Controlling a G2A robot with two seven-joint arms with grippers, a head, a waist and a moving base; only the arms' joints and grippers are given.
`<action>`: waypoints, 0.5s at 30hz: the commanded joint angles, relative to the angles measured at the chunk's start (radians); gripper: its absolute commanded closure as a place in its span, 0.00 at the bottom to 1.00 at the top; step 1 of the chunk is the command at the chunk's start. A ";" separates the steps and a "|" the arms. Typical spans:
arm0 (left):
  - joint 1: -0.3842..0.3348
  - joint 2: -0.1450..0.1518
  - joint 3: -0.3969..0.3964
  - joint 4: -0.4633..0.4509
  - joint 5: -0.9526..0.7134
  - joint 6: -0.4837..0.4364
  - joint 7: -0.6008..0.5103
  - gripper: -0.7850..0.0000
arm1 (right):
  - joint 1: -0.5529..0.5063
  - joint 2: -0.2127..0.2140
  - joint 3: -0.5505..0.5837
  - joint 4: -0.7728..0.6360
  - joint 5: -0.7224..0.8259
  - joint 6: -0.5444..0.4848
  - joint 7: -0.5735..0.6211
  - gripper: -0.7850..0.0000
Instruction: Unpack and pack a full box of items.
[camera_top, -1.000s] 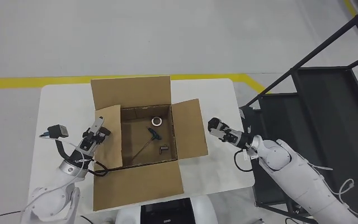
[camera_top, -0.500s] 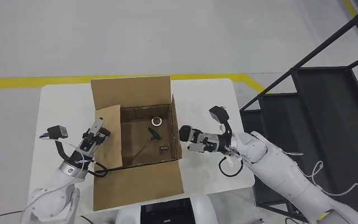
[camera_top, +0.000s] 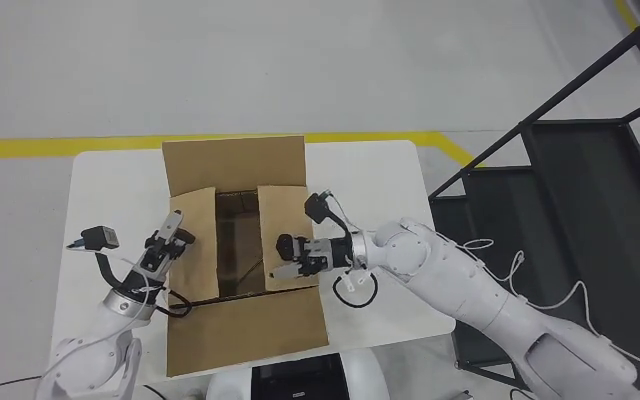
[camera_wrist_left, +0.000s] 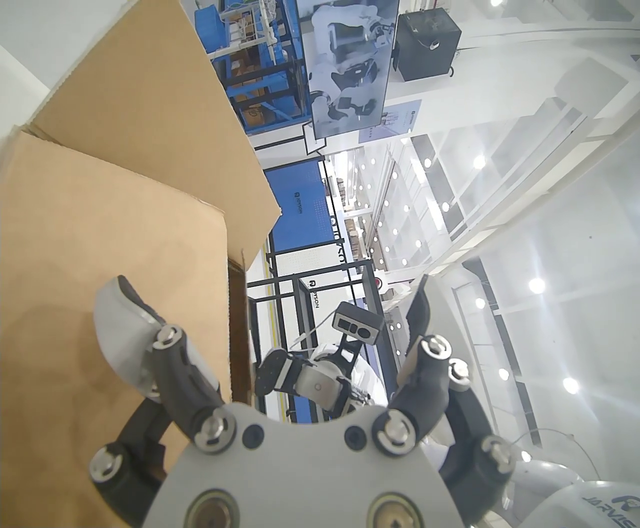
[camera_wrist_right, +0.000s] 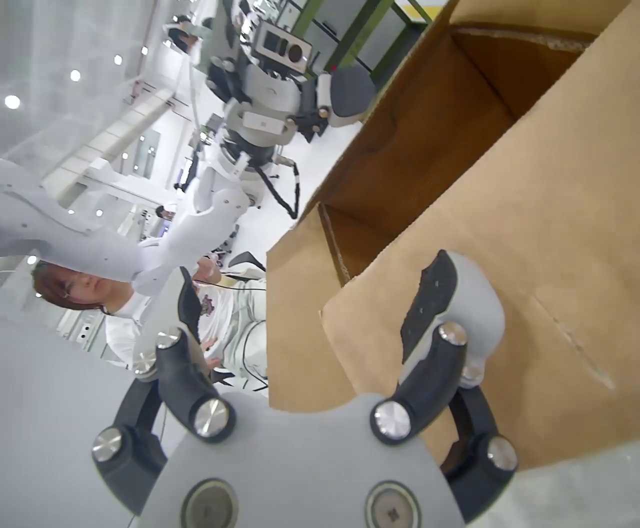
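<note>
White table (camera_top: 385, 165), yellow floor line (camera_top: 60, 147), black metal rack (camera_top: 580, 160) alongside.

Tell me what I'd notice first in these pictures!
A big brown cardboard box sits open on the white table. The right claw, open, rests against a side flap folded over the box's opening. The left claw, also open, hangs by the opposite flap.

Brand lettering (vertical) on blue panel (camera_wrist_left: 295, 210); small print on sign (camera_wrist_left: 407, 117)

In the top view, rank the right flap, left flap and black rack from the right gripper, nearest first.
1. right flap, at the right gripper, folded inward.
2. left flap, on the opposite side.
3. black rack, far off to the right.
</note>
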 joint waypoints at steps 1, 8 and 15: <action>0.002 0.000 0.000 -0.002 -0.001 0.004 -0.001 0.00 | 0.013 -0.010 -0.014 -0.003 -0.042 0.040 -0.001 0.00; -0.004 0.001 0.005 -0.003 -0.002 0.015 -0.006 0.00 | 0.018 -0.020 -0.001 -0.029 -0.091 0.066 -0.005 0.00; -0.009 0.005 -0.044 -0.019 -0.071 0.023 -0.042 0.00 | -0.060 0.026 0.135 -0.081 0.017 -0.123 0.049 0.00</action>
